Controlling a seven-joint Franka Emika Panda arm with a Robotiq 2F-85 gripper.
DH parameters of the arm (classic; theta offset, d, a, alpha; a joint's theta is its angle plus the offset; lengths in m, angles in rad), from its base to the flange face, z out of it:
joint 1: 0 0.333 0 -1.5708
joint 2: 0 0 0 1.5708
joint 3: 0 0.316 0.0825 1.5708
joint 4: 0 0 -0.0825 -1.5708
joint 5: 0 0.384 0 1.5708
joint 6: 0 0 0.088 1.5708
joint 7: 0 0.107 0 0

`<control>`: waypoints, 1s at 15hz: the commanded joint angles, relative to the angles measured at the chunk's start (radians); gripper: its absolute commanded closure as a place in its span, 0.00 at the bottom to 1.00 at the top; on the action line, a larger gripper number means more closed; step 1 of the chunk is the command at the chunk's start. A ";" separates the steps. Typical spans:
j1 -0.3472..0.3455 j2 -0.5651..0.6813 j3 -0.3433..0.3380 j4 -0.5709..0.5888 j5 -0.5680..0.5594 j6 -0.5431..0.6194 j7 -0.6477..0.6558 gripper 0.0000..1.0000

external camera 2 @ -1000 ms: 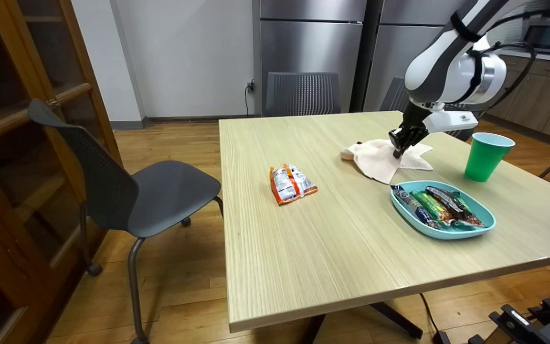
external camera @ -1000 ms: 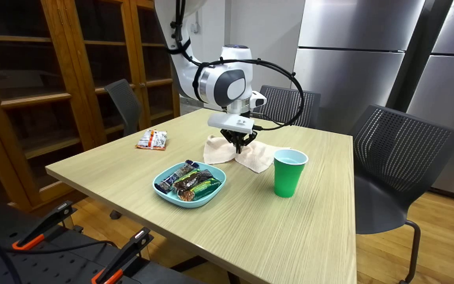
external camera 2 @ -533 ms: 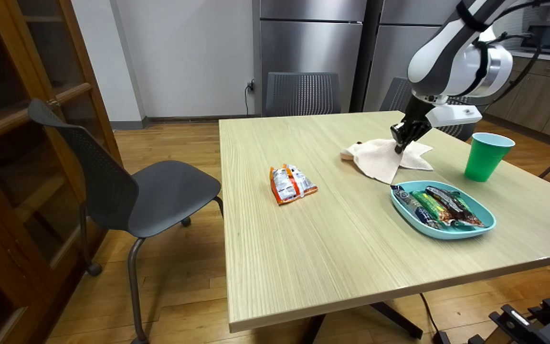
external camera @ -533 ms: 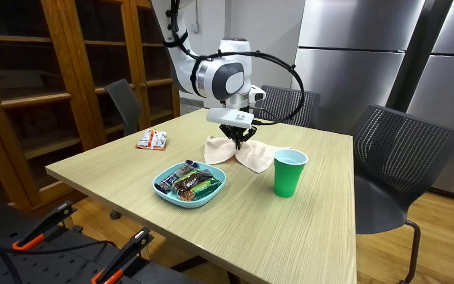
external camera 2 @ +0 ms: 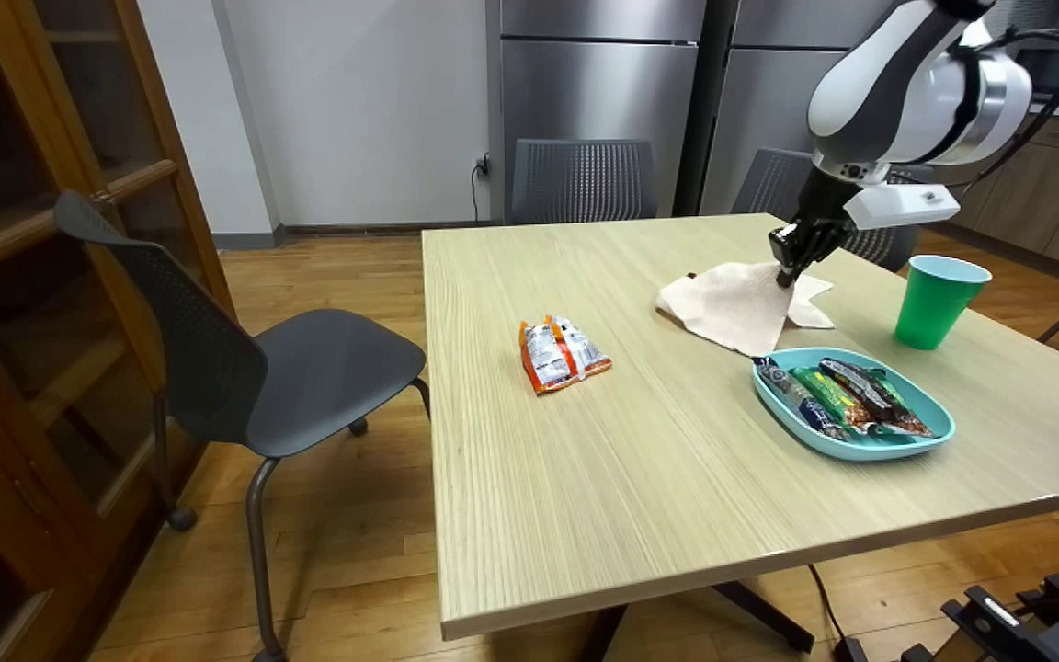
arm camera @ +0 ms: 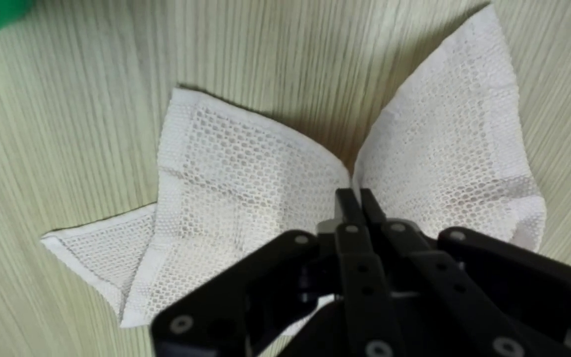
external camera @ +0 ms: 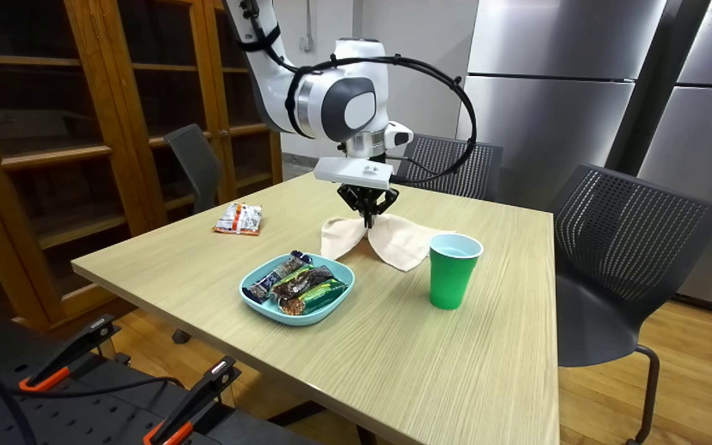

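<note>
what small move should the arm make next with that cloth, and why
Probably a short, slow lift with the tool shut. It pinches an edge of the cloth, and that part is raised off the table while outer parts rest on it, so a little more height would likely free more fabric before any sideways pull.

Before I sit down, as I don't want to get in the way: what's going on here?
A robot's gripper is shut on the edge of a pale cloth. The pinched part is raised, while the outer parts rest on the table. Nearby, a green cup stands upright, and a blue plate holds wrapped snack bars. A snack bag lies on its own to one side.
</note>
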 commanded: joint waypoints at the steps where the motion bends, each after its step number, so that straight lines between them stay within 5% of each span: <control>1: 0.017 -0.108 -0.018 -0.084 -0.026 -0.027 0.015 0.99; 15: 0.050 -0.301 -0.003 -0.215 -0.002 -0.071 -0.015 0.99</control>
